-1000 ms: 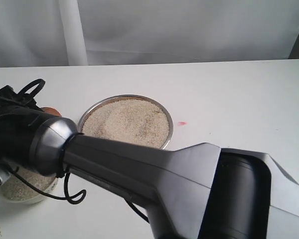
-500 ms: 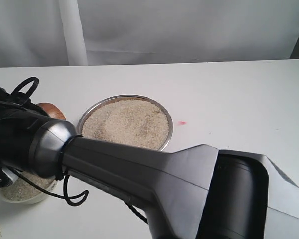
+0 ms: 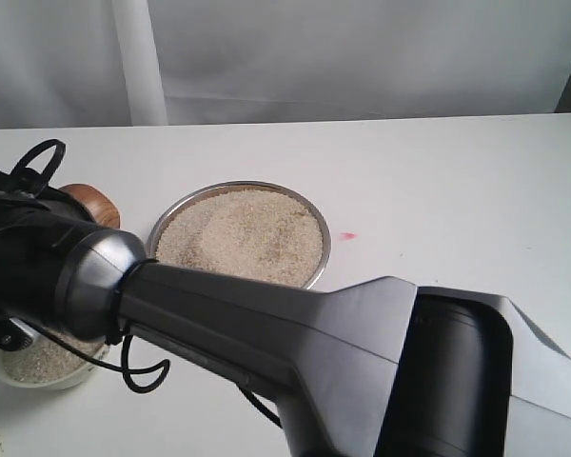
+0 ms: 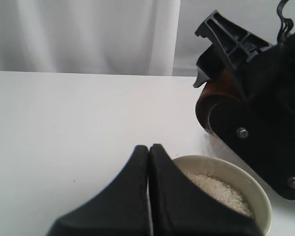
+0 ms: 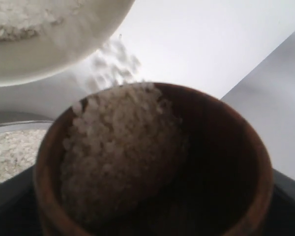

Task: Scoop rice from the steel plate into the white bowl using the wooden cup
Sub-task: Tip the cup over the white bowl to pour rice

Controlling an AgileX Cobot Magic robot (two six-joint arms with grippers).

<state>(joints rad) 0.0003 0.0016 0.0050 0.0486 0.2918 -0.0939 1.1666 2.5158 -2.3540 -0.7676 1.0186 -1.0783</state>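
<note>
My right arm reaches across to the left of the exterior view, with its gripper [image 4: 236,93] shut on the reddish-brown wooden cup [image 3: 93,205]. The cup [image 5: 226,162] is tipped over the white bowl [image 3: 38,374] and still holds rice [image 5: 118,147]. Loose grains [image 5: 113,59] fall from its lip beside the bowl's outer wall [image 5: 49,54]. The bowl [image 4: 253,191] holds a heap of rice [image 4: 216,189]. The steel plate [image 3: 325,249] sits to the right of the bowl, filled with rice [image 3: 243,233]. My left gripper [image 4: 149,147] is shut and empty, held well above the table.
The right arm's large grey forearm [image 3: 362,352] covers the lower middle and right of the exterior view and hides most of the bowl. A small pink mark [image 3: 348,235] lies on the white table [image 3: 457,190] right of the plate. A white curtain hangs behind.
The right wrist has shifted left and rolled, bringing more of the wooden cup into view above the bowl. The plate and bowl have stayed in place.
</note>
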